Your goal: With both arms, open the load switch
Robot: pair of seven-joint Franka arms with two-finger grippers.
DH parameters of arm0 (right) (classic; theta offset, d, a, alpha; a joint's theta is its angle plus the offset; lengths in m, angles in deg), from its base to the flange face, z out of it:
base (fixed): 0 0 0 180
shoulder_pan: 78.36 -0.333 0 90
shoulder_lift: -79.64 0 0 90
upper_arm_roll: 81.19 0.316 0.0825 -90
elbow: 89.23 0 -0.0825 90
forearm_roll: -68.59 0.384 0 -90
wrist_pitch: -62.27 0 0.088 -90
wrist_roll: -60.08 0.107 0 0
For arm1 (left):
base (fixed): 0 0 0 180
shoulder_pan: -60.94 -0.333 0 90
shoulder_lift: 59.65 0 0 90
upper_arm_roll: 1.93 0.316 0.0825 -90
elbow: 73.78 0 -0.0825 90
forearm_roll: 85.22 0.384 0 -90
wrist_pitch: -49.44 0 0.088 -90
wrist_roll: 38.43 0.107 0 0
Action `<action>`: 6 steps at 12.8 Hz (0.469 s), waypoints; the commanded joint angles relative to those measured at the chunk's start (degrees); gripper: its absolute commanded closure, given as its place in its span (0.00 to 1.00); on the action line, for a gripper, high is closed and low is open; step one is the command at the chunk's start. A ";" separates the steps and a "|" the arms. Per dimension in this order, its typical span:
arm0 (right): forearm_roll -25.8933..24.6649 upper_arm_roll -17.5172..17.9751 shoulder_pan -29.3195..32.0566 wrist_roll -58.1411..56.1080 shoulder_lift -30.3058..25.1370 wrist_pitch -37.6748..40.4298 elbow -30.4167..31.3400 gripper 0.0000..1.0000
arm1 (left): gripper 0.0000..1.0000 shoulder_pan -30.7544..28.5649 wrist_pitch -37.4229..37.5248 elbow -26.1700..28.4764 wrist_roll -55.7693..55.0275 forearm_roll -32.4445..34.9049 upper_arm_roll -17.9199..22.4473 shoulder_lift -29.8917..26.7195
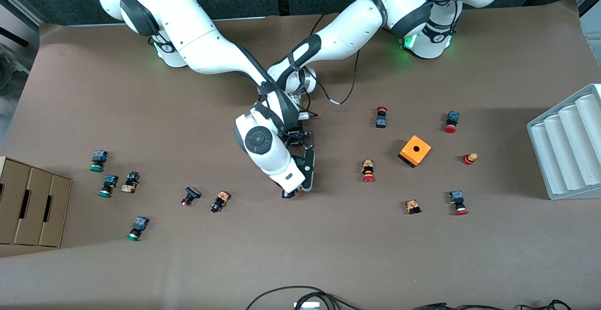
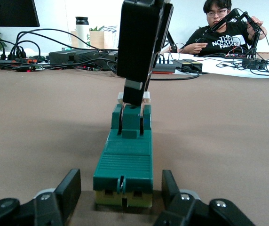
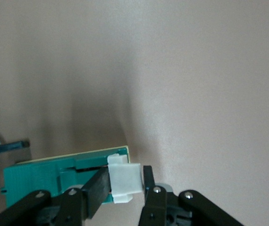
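Load switch: hidden under the arms from the front. Right tool pinches its white piece; left tool flanks its green end. Lettering unreadable.

From the front we cannot see the load switch, hidden under the right arm. The left claw is cut off by the left wrist view's edge.

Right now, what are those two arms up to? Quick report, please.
Right tool shut on the load switch's white piece. Left tool flanks the load switch at its green end, on the table. Nothing in the way.
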 commanded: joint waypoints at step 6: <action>1.30 -0.62 -0.93 -0.88 -2.16 2.32 1.65 0.63 | 0.22 0.98 0.80 -0.22 -0.80 0.18 0.53 1.10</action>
